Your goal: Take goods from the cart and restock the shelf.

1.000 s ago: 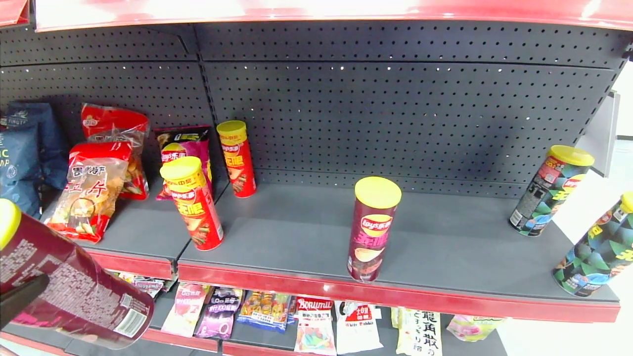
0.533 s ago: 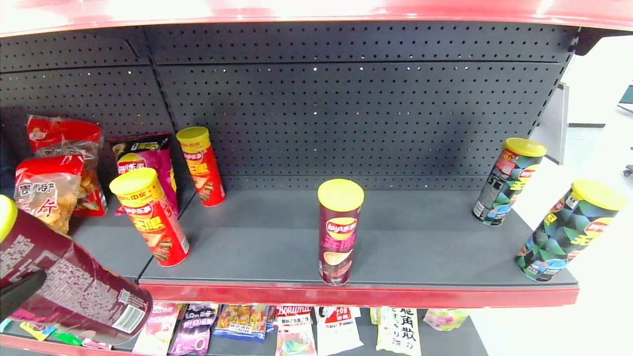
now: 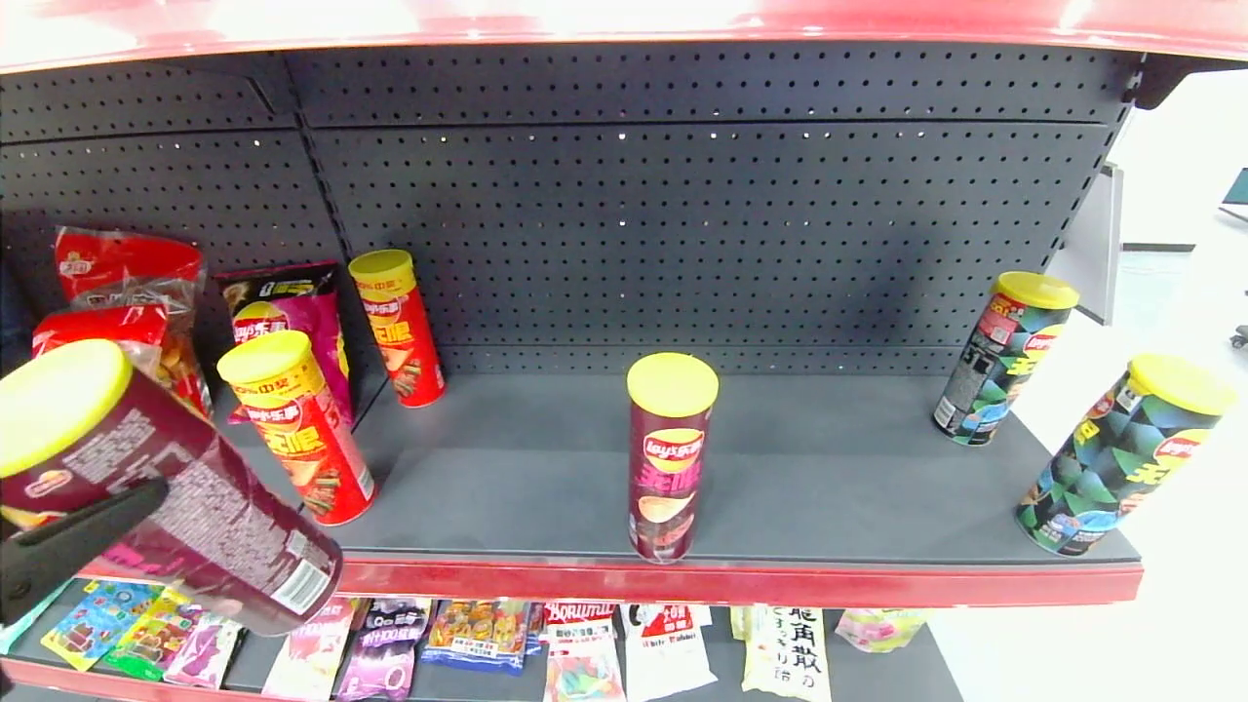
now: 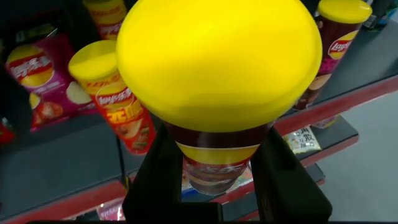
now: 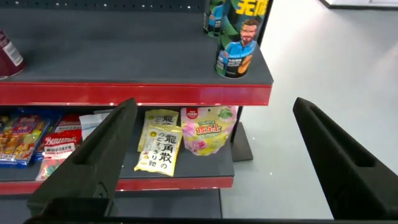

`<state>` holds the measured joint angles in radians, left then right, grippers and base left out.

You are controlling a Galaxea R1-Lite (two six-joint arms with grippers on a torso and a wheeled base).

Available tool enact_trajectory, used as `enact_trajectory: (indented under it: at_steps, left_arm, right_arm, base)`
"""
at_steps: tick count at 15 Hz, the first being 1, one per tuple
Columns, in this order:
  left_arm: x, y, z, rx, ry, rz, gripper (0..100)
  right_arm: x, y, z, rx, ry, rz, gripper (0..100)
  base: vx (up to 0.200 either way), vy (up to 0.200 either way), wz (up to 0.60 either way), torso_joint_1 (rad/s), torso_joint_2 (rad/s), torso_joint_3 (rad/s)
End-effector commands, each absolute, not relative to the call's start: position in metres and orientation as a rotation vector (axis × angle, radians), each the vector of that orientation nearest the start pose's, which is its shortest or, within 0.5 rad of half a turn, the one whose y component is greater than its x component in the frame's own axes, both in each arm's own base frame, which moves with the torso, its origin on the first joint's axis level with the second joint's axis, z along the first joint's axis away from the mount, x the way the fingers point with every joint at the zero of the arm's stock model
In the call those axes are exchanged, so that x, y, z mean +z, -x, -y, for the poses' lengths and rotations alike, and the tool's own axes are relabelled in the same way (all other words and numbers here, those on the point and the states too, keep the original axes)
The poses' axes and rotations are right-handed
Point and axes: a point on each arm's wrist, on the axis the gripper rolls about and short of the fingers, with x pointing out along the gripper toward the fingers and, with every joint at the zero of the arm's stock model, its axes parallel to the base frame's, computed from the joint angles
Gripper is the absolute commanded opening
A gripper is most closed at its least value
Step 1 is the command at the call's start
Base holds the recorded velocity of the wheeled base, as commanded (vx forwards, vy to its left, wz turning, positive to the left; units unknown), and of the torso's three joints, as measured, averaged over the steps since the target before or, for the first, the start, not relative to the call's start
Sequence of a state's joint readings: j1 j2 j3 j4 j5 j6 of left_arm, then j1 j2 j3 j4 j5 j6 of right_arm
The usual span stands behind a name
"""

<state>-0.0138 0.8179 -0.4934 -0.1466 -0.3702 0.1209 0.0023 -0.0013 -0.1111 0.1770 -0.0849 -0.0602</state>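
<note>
A maroon chip canister [image 3: 166, 487] with a yellow lid is clamped between the fingers of the left gripper [image 4: 221, 186]. It is held tilted in front of the left end of the shelf [image 3: 829, 468], near a red canister [image 3: 297, 429]. A matching maroon canister [image 3: 668, 458] is stood upright at the middle of the shelf's front edge. The right gripper [image 5: 214, 106] is spread wide, with nothing held, before the snack packets [image 5: 158, 146] of the lower shelf.
</note>
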Motion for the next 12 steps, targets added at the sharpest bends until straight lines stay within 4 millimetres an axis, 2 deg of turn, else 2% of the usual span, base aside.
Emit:
enact_trajectory:
  at_steps: [1,3,5,10,12]
  left_arm:
    - [0.207,-0.132,0.025,-0.509,-0.08,-0.232,0]
    - [0.2,-0.16,0.037,-0.565,-0.085,-0.229,0]
    - [0.198,-0.171,0.047,-0.614,-0.082,-0.251,0]
    - [0.196,-0.182,0.062,-0.679,-0.064,-0.271,0]
    - [0.195,-0.188,0.068,-0.699,-0.062,-0.253,0]
  right_arm:
    - [0.087,0.032,0.002,-0.073,0.064,-0.065,100]
    - [0.085,0.029,0.001,-0.034,0.071,-0.026,100]
    - [0.085,0.028,0.001,-0.039,0.06,-0.018,100]
    - [0.083,0.025,0.0,-0.016,0.063,0.016,100]
    - [0.081,0.025,0.001,-0.02,0.003,0.008,100]
  base:
    - [0.0,0.0,0.0,0.0,0.0,0.0]
    - [0.0,0.0,0.0,0.0,0.0,0.0]
    - [0.0,0.0,0.0,0.0,0.0,0.0]
    - [0.0,0.0,0.0,0.0,0.0,0.0]
    - [0.0,0.0,0.0,0.0,0.0,0.0]
